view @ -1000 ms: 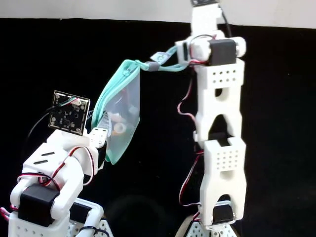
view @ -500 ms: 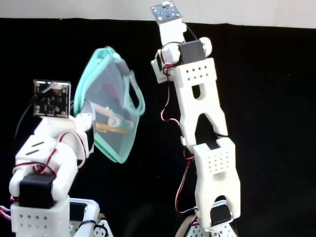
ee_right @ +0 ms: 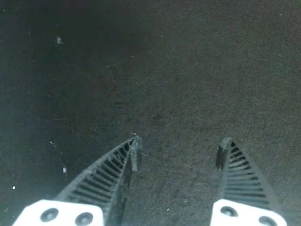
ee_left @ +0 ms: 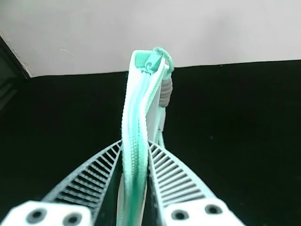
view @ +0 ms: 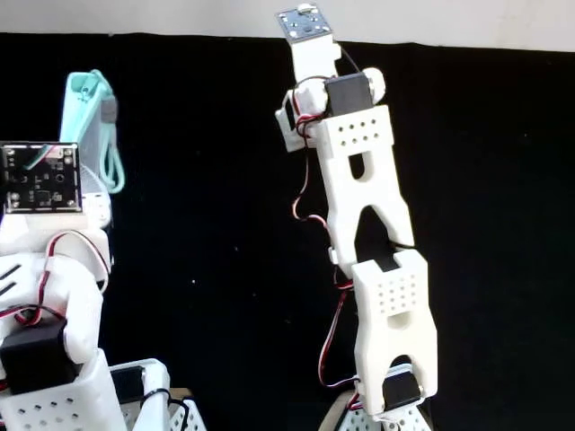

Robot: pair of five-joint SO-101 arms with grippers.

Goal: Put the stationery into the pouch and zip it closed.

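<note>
Clamps the mint-green pouch edge-on in the left gripper, zipper side toward the wrist camera, lifted above the black worktop. Holds the right gripper spread open over the worktop, well apart from the pouch.

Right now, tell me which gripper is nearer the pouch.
Left. The left gripper has the pouch clamped between its fingers; the right gripper is open over the black surface, well apart from the pouch.
</note>
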